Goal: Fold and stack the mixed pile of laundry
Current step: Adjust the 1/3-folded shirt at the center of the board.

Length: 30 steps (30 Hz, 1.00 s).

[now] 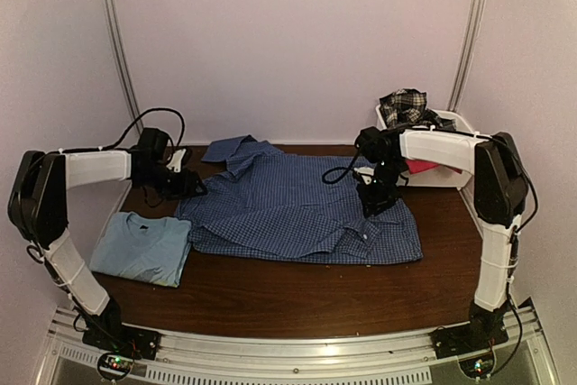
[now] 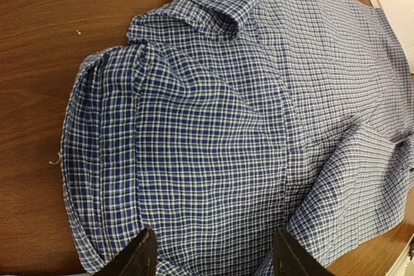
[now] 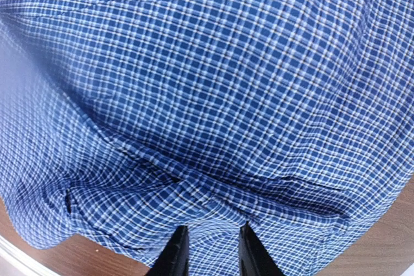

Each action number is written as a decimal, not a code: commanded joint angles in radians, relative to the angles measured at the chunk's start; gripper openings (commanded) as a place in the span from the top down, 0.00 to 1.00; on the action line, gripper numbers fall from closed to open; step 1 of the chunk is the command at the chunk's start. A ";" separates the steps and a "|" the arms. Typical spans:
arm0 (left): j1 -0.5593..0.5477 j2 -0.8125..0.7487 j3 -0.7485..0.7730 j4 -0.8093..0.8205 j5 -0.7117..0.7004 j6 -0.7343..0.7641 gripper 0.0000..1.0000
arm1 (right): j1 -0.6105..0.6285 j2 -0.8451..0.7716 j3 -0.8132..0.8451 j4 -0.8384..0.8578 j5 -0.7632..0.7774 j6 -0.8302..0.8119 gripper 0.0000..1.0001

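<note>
The blue small-check button shirt (image 1: 297,209) lies spread flat across the middle of the table, collar toward the back left. My left gripper (image 1: 194,185) hovers at its left edge, over the shirt's shoulder (image 2: 207,127); its jaws (image 2: 213,234) stand wide apart with nothing between them. At the shirt's right side my right gripper (image 1: 374,205) points down onto the cloth (image 3: 213,95). Its fingers (image 3: 213,227) are a narrow gap apart over a ridge of fabric, not pinching it. A folded light blue T-shirt (image 1: 140,248) lies at the front left.
A white basket (image 1: 451,173) stands at the back right, behind my right arm. A black-white plaid piece (image 1: 406,105) is heaped on top and a hot pink piece (image 1: 419,166) shows in it. Bare brown table (image 1: 297,295) runs along the front.
</note>
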 commanded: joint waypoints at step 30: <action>0.004 -0.121 -0.074 -0.055 0.026 0.047 0.37 | 0.033 -0.249 -0.543 0.470 -0.258 0.425 0.56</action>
